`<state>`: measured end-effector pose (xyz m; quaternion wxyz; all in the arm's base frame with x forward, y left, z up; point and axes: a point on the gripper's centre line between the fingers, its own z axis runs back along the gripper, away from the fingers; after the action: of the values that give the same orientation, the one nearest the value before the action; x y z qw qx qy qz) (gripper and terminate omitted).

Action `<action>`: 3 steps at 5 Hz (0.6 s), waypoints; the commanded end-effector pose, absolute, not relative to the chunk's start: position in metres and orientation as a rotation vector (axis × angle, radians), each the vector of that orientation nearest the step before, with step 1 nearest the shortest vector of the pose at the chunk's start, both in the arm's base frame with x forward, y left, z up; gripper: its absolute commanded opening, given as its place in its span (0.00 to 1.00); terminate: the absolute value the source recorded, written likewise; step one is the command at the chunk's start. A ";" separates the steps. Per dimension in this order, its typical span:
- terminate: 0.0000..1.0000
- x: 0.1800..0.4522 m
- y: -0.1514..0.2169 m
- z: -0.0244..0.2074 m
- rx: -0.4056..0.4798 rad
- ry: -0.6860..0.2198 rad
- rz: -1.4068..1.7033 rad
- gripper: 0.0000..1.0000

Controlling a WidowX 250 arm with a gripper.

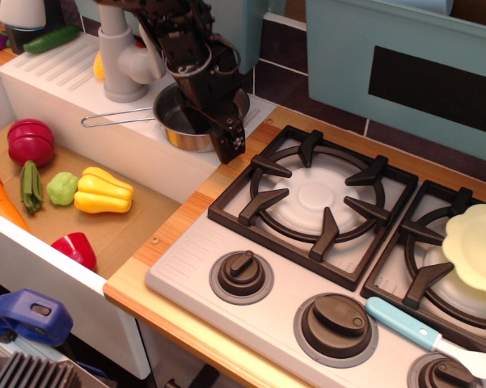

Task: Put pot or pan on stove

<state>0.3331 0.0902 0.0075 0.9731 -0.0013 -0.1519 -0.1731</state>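
The small shiny steel pan (178,123) stands on the white sink counter (57,85), left of the stove. Its thin wire handle (117,120) points left. My black gripper (218,131) hangs over the pan's right rim, tilted. One fingertip (230,144) is outside the rim and the other seems to be inside the bowl, so the jaws look open across the rim. The grey-white stove (186,267) has black grates (311,198) and brown knobs (241,271). Its left burner is bare.
A pale yellow scalloped plate (477,246) lies on the right burner. A blue-handled spatula (404,323) lies by the front knobs. A grey faucet (121,56) stands behind the pan. Toy vegetables, including a yellow pepper (103,191), lie in the sink basin.
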 end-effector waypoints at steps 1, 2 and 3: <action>0.00 0.336 0.094 0.013 0.009 -0.320 -0.344 0.00; 0.00 0.337 0.093 0.017 -0.013 -0.293 -0.333 0.00; 0.00 0.334 0.086 0.038 0.015 -0.249 -0.294 0.00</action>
<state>0.3196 0.0740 0.0271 0.9899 -0.0110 -0.0729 -0.1213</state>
